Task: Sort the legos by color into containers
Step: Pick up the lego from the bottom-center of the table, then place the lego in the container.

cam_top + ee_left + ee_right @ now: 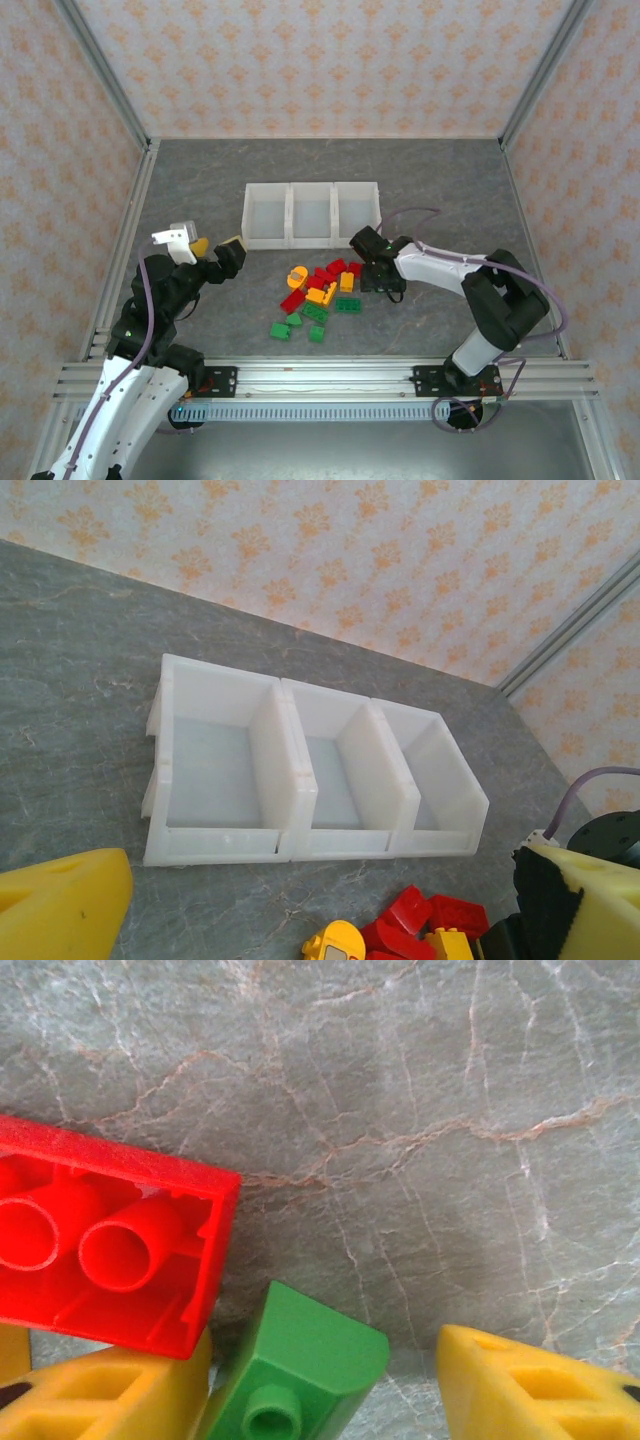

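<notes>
1. Top external: the legos (pixel 318 290) lie heaped on the worktop (pixel 200 180), just in front of the containers (pixel 288 215). The right tool (pixel 378 276) is at the heap's right edge, and the left tool (pixel 216 250) is apart to its left.
2. Left wrist: its fingers (pixel 60 905) are spread wide, released, with nothing between them. The containers are beyond, and the legos are at lower right.
3. Right wrist: its fingers (pixel 540 1380) are parted and not clenched. A green lego (pixel 300 1370) lies between them, close by one finger with a gap to the other. A red lego (pixel 110 1250) is just beside it.

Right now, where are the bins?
Top view: the bins sit mid-table, just beyond the lego pile, with the left gripper by their near-left corner and the right gripper by the near-right.
</notes>
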Controlling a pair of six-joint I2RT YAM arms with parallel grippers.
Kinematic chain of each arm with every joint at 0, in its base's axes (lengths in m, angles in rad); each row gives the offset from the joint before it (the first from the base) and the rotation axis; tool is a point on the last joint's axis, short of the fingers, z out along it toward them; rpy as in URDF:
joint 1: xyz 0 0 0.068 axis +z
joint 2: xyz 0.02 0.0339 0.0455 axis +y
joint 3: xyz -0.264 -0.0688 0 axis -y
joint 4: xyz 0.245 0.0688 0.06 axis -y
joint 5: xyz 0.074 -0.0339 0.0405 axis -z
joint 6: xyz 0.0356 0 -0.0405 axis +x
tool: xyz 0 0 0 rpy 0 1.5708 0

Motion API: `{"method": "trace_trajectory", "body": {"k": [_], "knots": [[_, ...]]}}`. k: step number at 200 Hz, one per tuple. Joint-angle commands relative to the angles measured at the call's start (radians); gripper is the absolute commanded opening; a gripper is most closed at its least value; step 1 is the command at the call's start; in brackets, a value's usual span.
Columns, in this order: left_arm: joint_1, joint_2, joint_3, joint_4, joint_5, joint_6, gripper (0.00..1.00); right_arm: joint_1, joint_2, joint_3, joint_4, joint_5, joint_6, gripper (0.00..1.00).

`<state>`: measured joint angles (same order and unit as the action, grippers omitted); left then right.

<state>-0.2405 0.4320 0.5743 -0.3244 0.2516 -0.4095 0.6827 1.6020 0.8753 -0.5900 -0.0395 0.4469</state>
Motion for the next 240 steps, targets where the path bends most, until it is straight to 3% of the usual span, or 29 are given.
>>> {"method": "trace_trajectory", "body": {"k": [1, 84, 134, 176, 200, 240], "knots": [[0.000, -0.006, -0.012, 0.031, 0.011, 0.024, 0.99, 0.008, 0.012, -0.001, -0.004, 0.042, -0.010, 0.58], [0.000, -0.001, -0.014, 0.033, 0.006, 0.021, 0.99, 0.009, -0.026, 0.009, -0.007, 0.035, -0.019, 0.36], [0.000, 0.010, -0.015, 0.033, 0.003, 0.018, 0.99, 0.014, -0.147, 0.037, -0.055, 0.044, 0.012, 0.30], [0.000, 0.017, -0.016, 0.035, 0.002, 0.017, 0.99, 0.014, -0.235, 0.181, -0.105, 0.076, 0.009, 0.29], [-0.001, 0.019, -0.016, 0.036, 0.001, 0.017, 0.99, 0.014, -0.203, 0.301, -0.095, 0.138, -0.038, 0.29], [-0.001, 0.019, -0.015, 0.032, -0.005, 0.017, 0.99, 0.008, -0.023, 0.494, -0.058, 0.231, -0.146, 0.29]]}}
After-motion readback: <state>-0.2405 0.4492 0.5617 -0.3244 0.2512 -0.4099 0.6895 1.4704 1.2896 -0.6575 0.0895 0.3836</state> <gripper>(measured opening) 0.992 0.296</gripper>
